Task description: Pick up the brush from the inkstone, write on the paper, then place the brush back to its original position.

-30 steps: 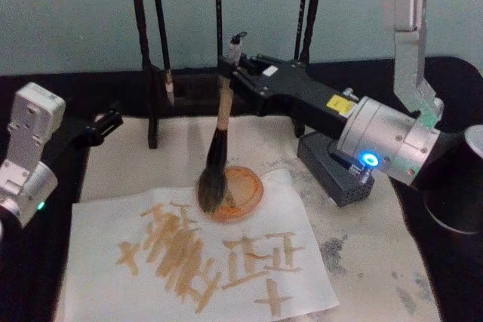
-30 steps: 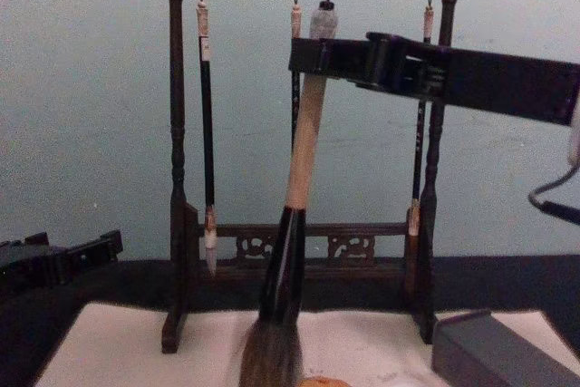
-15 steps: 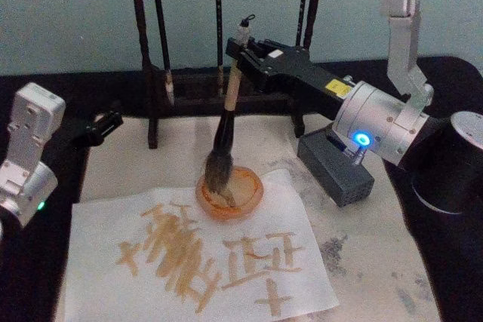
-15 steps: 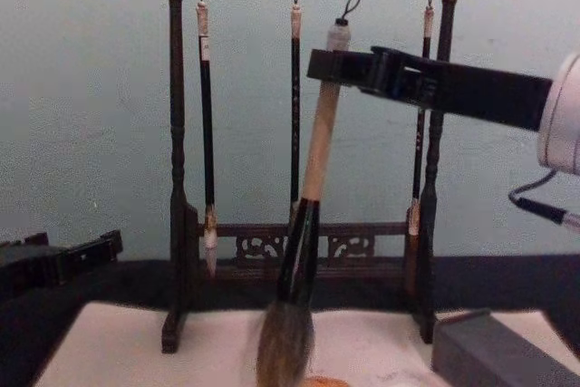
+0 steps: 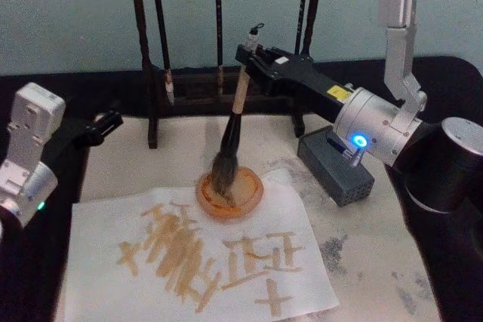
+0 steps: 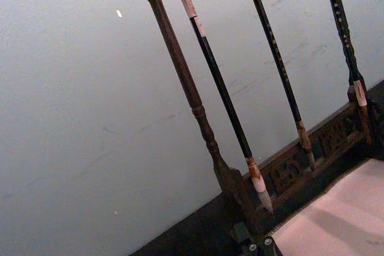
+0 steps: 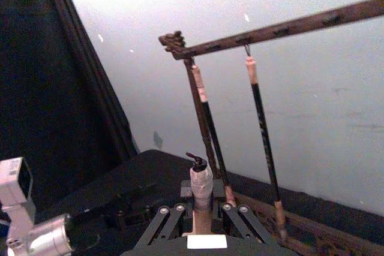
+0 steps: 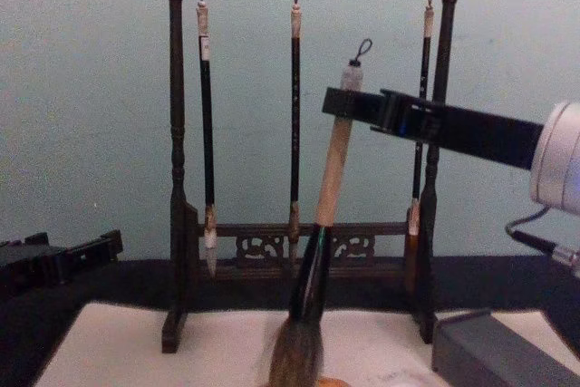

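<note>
Brush (image 8: 331,178): bristle tip cut off by the chest view's lower edge; in the right wrist view, all below the handle's top hidden behind the right gripper (image 7: 201,213) clamped on it.
Dish (image 8: 320,382): all but a sliver below the chest view's lower edge.
Inkstone (image 8: 489,351): cut off at the chest view's lower right corner.
Rack (image 5: 142,50): top rail beyond the head view's upper edge.
Paper (image 5: 313,280): near left corner cut off by the head view's lower edge.
</note>
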You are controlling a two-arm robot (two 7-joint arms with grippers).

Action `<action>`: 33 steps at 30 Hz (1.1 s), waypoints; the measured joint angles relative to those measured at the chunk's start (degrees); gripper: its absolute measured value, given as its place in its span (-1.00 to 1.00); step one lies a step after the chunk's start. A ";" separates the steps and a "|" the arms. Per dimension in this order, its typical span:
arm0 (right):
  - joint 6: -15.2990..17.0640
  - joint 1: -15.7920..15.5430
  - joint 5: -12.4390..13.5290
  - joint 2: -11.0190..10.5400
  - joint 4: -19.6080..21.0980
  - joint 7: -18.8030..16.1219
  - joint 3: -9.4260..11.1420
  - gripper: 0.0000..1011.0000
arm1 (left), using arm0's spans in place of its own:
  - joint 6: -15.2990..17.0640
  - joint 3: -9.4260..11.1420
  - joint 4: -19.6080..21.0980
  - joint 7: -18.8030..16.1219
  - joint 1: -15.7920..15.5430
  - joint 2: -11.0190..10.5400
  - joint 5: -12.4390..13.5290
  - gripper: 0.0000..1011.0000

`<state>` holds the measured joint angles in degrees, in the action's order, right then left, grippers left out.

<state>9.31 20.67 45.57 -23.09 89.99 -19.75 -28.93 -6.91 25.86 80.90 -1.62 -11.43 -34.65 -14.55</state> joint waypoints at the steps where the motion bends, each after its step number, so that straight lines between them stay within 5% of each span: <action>1: 0.00 0.00 0.00 0.00 0.00 0.00 0.00 -0.61 | 0.00 0.00 0.00 0.00 0.00 0.00 0.00 0.98; 21: -0.74 -0.28 2.04 1.49 -6.52 -2.22 1.01 -0.61 | 0.00 0.00 0.00 0.00 0.00 0.00 0.00 0.98; 33: -0.60 -1.65 2.15 -0.18 -5.67 -0.66 2.38 -0.61 | 0.00 0.00 0.00 -0.01 0.00 0.00 0.00 0.98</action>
<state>8.71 19.02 47.73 -23.27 84.32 -20.41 -26.55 -6.91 25.86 80.90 -1.62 -11.43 -34.65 -14.55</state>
